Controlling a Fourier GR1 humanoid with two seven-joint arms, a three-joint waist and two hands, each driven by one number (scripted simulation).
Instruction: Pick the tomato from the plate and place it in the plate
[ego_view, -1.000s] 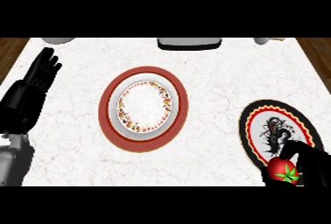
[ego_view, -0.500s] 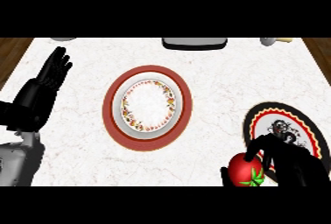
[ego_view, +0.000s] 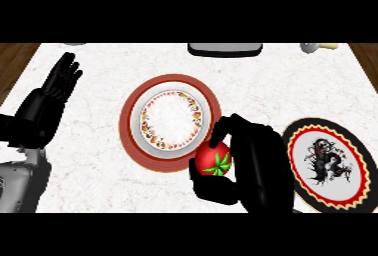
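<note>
Curling round the tomato (ego_view: 214, 161) (by the red-rimmed plate (ego_view: 127, 120)): right robot hand (ego_view: 255, 165)

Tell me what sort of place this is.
Likely a kitchen counter: a white marbled countertop, a red-rimmed plate and a black plate set out, and a tomato held in the right hand.

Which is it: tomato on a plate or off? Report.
Off. The right hand curls round the tomato, away from the black plate, at the red plate's lower rim.
</note>
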